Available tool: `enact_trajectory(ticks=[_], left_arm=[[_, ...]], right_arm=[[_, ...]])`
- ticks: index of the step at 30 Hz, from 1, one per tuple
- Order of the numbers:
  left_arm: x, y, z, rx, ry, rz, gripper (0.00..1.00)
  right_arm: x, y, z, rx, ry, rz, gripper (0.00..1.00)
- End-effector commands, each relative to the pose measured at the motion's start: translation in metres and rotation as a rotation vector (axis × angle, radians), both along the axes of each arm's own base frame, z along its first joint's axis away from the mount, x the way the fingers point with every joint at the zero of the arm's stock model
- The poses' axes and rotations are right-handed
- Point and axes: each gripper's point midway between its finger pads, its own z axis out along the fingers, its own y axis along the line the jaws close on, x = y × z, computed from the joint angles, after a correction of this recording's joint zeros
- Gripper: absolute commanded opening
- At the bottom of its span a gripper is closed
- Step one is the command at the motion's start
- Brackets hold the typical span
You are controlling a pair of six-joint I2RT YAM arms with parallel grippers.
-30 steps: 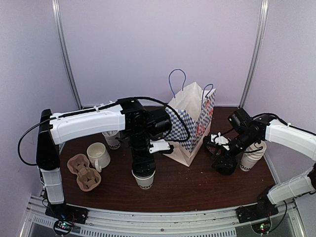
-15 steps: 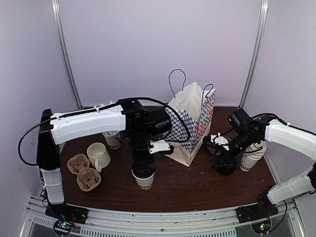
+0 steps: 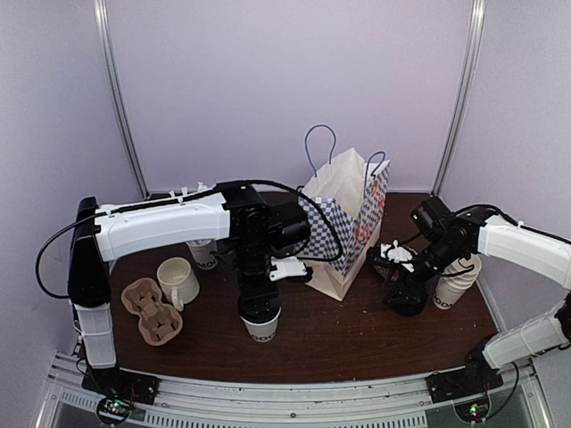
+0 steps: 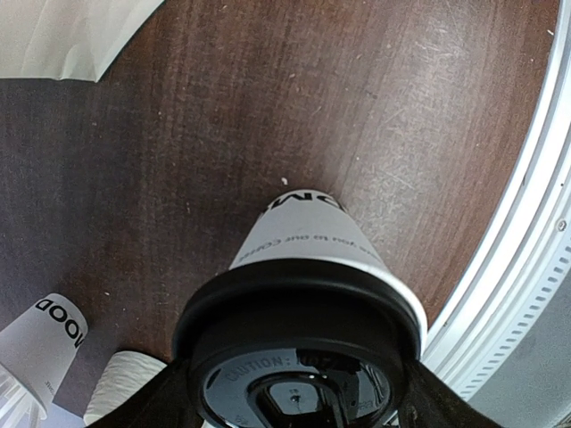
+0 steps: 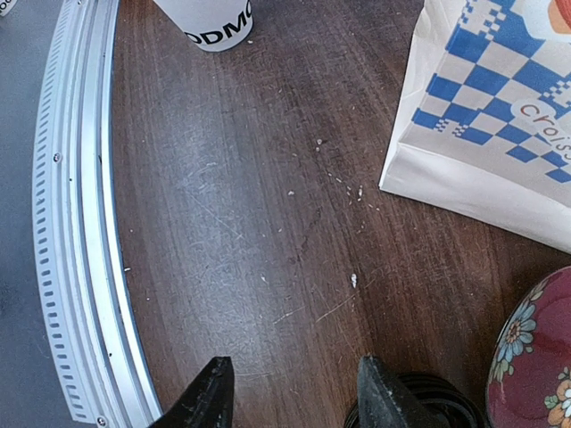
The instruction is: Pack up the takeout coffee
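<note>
A takeout coffee [image 3: 260, 325], a white paper cup with black lettering and a black lid [image 4: 299, 357], stands upright near the table's front. My left gripper [image 3: 259, 306] comes down on it from above. In the left wrist view its fingers [image 4: 428, 403] press the lid's two sides. The cup's base [image 5: 214, 20] also shows in the right wrist view. A lidless paper cup of clear plastic items stands behind the left arm, its side [image 4: 43, 339] visible from the left wrist. My right gripper [image 3: 403, 292] hangs low over the table right of the bag, open and empty [image 5: 294, 392].
A blue-checked paper bag [image 3: 346, 223] with handles stands open at mid-table. At the left are a cream mug [image 3: 178, 280] and a cardboard cup carrier [image 3: 152, 312]. Stacked white cups [image 3: 455, 285] and a red floral object [image 5: 535, 357] sit by the right gripper.
The left arm has sunk and shifted slightly over the front cup. The cup stays on the table. The right arm has not moved.
</note>
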Motion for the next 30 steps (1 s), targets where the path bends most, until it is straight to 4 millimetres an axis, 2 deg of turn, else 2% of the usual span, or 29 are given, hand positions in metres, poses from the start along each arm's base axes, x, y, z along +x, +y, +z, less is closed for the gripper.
enact_trajectory(ticks=[1, 9, 17, 21, 22, 23, 30], left_arm=[[-0.004, -0.002, -0.015, 0.012, 0.045, -0.002, 0.78], [-0.012, -0.012, -0.007, -0.090, 0.109, -0.003, 0.79], [-0.005, -0.001, -0.023, -0.031, 0.080, 0.022, 0.80], [-0.003, -0.004, -0.025, -0.046, 0.070, 0.044, 0.80], [-0.003, -0.005, -0.023, -0.058, 0.068, 0.051, 0.94], [-0.002, -0.007, -0.021, -0.070, 0.065, 0.056, 0.97], [0.002, -0.007, 0.003, -0.126, 0.012, 0.064, 0.98]], right_arm=[[0.000, 0.001, 0.002, 0.003, 0.000, 0.011, 0.50], [0.000, 0.000, 0.002, 0.002, 0.002, 0.011, 0.51], [0.000, 0.000, 0.002, 0.002, 0.001, 0.011, 0.50], [0.000, 0.001, 0.002, 0.003, 0.001, 0.009, 0.51], [0.000, 0.001, 0.001, 0.002, 0.002, 0.010, 0.51], [0.000, 0.000, 0.001, 0.002, 0.006, 0.010, 0.51], [-0.001, 0.003, 0.004, 0.016, 0.017, 0.014, 0.51]])
